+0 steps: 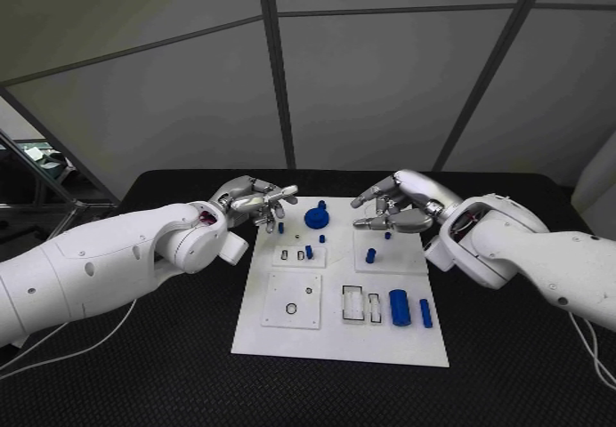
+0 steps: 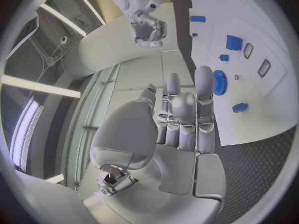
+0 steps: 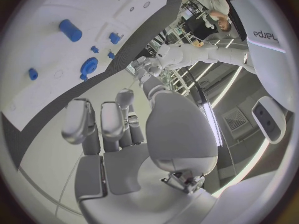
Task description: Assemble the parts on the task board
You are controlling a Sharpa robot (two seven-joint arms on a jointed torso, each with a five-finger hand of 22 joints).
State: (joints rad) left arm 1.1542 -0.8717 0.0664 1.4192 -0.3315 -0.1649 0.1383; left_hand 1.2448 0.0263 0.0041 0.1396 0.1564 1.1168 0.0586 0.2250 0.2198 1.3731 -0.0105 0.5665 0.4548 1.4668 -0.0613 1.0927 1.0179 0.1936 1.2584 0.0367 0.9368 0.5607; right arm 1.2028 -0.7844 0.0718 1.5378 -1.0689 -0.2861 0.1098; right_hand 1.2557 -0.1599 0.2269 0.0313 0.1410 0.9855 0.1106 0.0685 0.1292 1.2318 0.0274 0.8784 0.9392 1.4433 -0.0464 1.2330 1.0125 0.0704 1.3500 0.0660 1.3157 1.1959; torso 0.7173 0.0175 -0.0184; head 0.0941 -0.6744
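In the head view the white board (image 1: pixel 344 298) lies in the middle of the black table (image 1: pixel 154 374), with the left hand (image 1: pixel 253 201) above its far left corner and the right hand (image 1: pixel 398 206) above its far right edge. Both hands hold nothing, their fingers loosely spread. On the board a blue gear (image 1: pixel 317 214) stands at the far end, a small blue peg (image 1: pixel 369 255) sits mid-right, and a blue cylinder (image 1: pixel 400 307) lies beside a slimmer blue bar (image 1: pixel 425 312) near the right edge. In the left wrist view the left hand (image 2: pixel 181 129) is empty, fingers partly curled near the gear (image 2: pixel 219 82) without touching it; the right hand (image 2: pixel 148 27) hangs beyond. In the right wrist view the right hand (image 3: pixel 118 134) is empty too, fingers apart, above the board with the gear (image 3: pixel 88 66) and cylinder (image 3: pixel 70 30) well clear of it.
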